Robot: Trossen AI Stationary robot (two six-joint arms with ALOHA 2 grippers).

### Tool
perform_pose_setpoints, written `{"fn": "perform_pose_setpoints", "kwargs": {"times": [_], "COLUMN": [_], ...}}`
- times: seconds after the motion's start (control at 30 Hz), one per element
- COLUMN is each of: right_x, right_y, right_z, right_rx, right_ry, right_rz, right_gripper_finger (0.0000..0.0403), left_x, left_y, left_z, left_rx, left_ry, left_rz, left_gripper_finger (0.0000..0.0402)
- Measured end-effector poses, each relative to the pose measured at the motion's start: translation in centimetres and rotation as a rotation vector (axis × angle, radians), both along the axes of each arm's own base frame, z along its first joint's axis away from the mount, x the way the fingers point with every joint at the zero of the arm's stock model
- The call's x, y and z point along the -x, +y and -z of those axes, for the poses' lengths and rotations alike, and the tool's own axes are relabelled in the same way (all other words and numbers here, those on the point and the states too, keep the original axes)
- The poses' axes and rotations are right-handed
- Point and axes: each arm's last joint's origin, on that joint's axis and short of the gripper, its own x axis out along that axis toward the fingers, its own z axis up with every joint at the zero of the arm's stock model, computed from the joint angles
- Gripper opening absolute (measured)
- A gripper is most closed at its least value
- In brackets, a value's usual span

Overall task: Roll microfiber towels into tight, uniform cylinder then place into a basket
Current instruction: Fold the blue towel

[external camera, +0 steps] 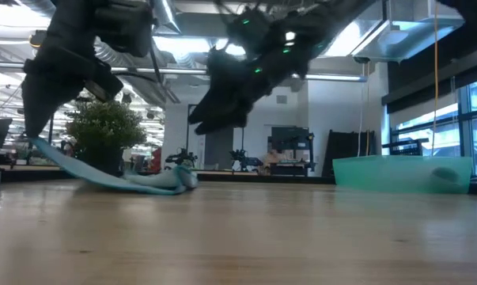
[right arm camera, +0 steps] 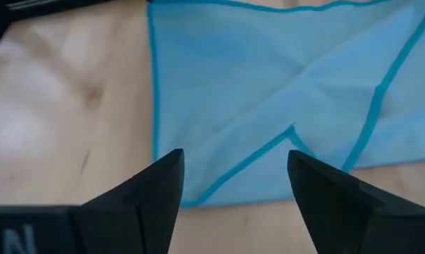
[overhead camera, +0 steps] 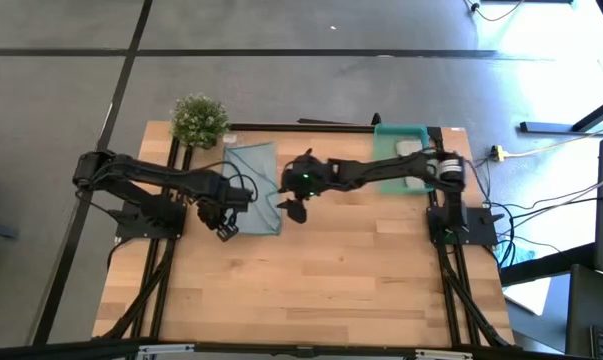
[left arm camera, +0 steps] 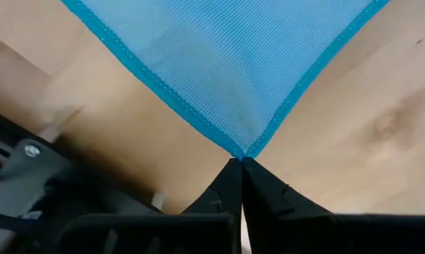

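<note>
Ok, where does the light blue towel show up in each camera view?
High view: light blue towel lies between plant and left pincer.
Low view: at left, lifted from the table beside the plant.
Left wrist view: its corner is pinched in the shut pincer.
Right wrist view: spread beyond the open right pincer.
Shared landmark: the plant.

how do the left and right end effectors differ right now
The left end effector is shut, pinching a corner of the light blue towel; the right end effector is open and holds nothing. In the low view the left one lifts its corner off the table while the rest of the towel lies flat; the right one hovers above the towel's other side. Both are dark two-finger end effectors at the same towel.
</note>
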Motion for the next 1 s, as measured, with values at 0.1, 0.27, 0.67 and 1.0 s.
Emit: {"fn": "perform_pose_setpoints", "kwargs": {"times": [0.1, 0.27, 0.67, 1.0], "right_x": [-1.5, -3.5, -5.7, -5.7], "right_y": [-0.5, -0.8, -1.4, -1.5], "right_z": [0.9, 2.8, 6.1, 6.2], "right_rx": [0.025, 0.067, 0.133, 0.163], "right_ry": [0.035, 0.062, 0.103, 0.110], "right_rz": [-0.019, -0.056, -0.020, -0.002], "right_gripper_finger": [0.0252, 0.0252, 0.0252, 0.0215], "left_x": [0.0, 0.0, 0.0, 0.0], "left_y": [-0.7, -1.0, -1.0, -1.0], "left_z": [0.0, 0.0, 0.0, 0.0], "left_rx": [-0.003, -0.020, -0.029, -0.037], "left_ry": [0.002, 0.005, 0.006, 0.005], "left_rz": [0.018, 0.005, -0.003, 0.001], "left_gripper_finger": [0.0000, 0.0000, 0.0000, 0.0000]}}
